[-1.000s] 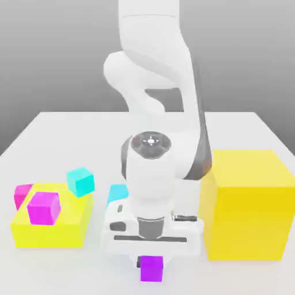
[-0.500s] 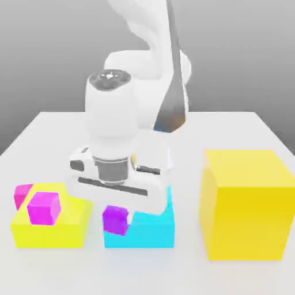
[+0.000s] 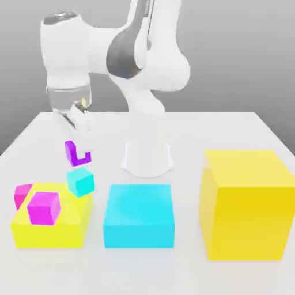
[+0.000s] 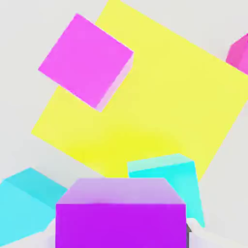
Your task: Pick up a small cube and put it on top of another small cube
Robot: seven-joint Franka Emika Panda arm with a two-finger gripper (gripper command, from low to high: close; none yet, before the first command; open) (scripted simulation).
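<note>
While the gripper (image 3: 78,147) hangs in the upper left of the exterior view, it is closed on the small violet cube (image 3: 76,153), which is lifted off the table (image 3: 230,129). The small teal cube (image 3: 80,181) lies just below the violet one in this frame, with a narrow gap between them, so the coming move is mostly a descent. In the hand view the violet cube (image 4: 121,213) is at the bottom centre and the teal cube (image 4: 167,181) peeks out behind it, a little toward the right; I think they are not yet fully lined up, but this is hard to judge.

The teal cube seems to rest at the upper right corner of the flat yellow block (image 3: 52,222). A magenta cube (image 3: 44,207) stands on top of this block, and a pinker cube (image 3: 23,195) is at its left edge. The big teal block (image 3: 139,215) and the big yellow block (image 3: 246,204) carry nothing.
</note>
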